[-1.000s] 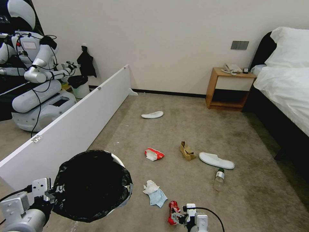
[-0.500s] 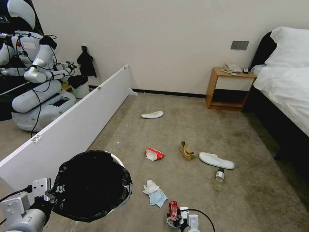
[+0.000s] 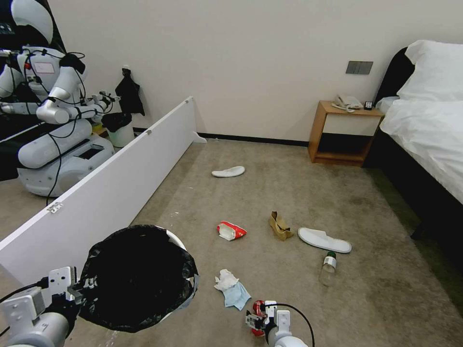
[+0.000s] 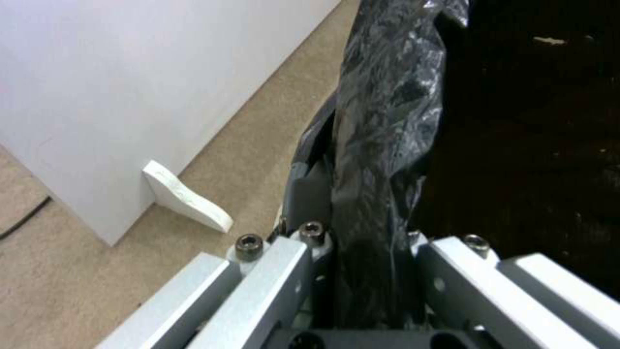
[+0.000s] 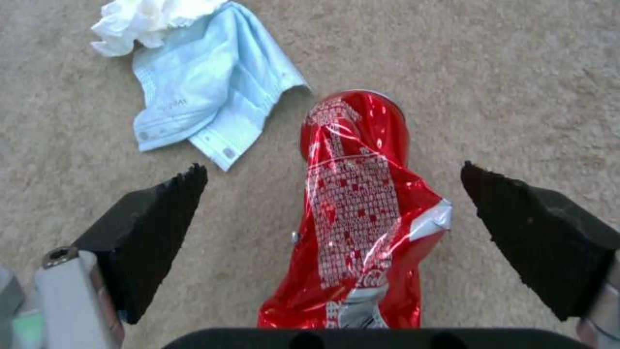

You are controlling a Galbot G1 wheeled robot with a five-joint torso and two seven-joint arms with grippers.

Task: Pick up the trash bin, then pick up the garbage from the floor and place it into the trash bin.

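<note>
While the left gripper (image 4: 371, 271) clamps the trash bin (image 3: 137, 277) rim, right gripper (image 5: 333, 232) spread wide, crushed can (image 5: 362, 213) between its jaws

The crushed red can (image 3: 256, 313) is largely hidden behind the right gripper (image 3: 258, 320) in the head view, and its lower end is cut off in the right wrist view. The trash bin (image 3: 137, 277) interior is lost in blackness.

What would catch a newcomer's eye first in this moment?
The black-lined trash bin, clamped at its rim by the left gripper, sits beside the white board. The open right gripper straddles the crushed red can on the carpet, next to a light-blue crumpled face mask.
</note>
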